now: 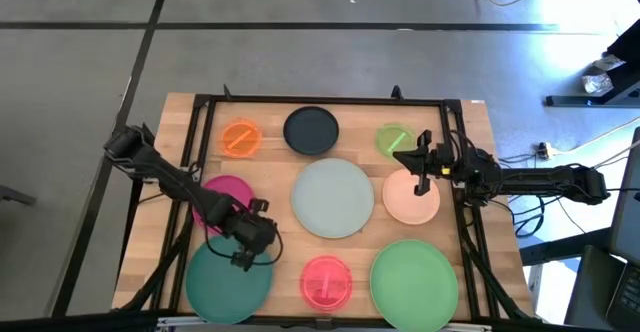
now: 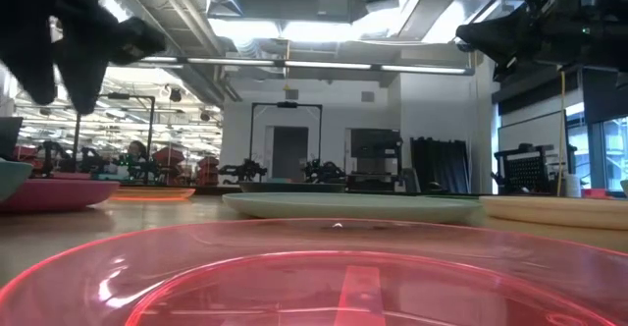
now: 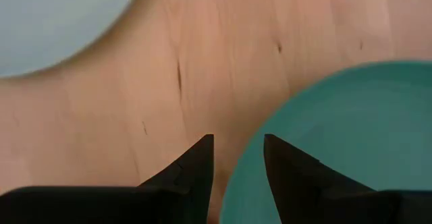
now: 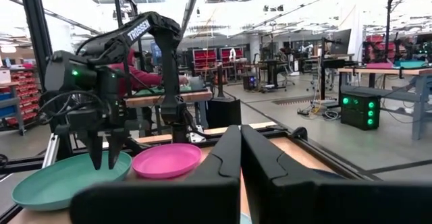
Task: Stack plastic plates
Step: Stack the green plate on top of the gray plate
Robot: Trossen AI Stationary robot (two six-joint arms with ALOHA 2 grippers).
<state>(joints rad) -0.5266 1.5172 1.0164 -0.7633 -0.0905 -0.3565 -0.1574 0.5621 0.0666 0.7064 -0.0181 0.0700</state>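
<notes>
Nine plates lie flat and apart on the wooden table: orange [image 1: 240, 137], navy [image 1: 311, 130] and lime [image 1: 394, 139] along the far side; magenta [image 1: 225, 194], pale blue-grey [image 1: 333, 198] and peach [image 1: 411, 200] in the middle; teal [image 1: 225, 282], pink-red [image 1: 326, 280] and green [image 1: 414, 277] near. My left gripper [image 3: 237, 146] points down, open by a narrow gap. One finger stands outside the teal plate's rim [image 3: 233, 177] and one over its inside. My right gripper [image 4: 241, 140] is shut and hovers level above the peach plate's far edge, pointing left.
A black frame rail [image 1: 320, 100] runs around the table's far and side edges. Bare wood [image 3: 169, 82] shows between the teal and pale blue-grey plates. In the low view the pink-red plate [image 2: 334, 277] fills the foreground. Workbenches and other robot arms stand in the room beyond.
</notes>
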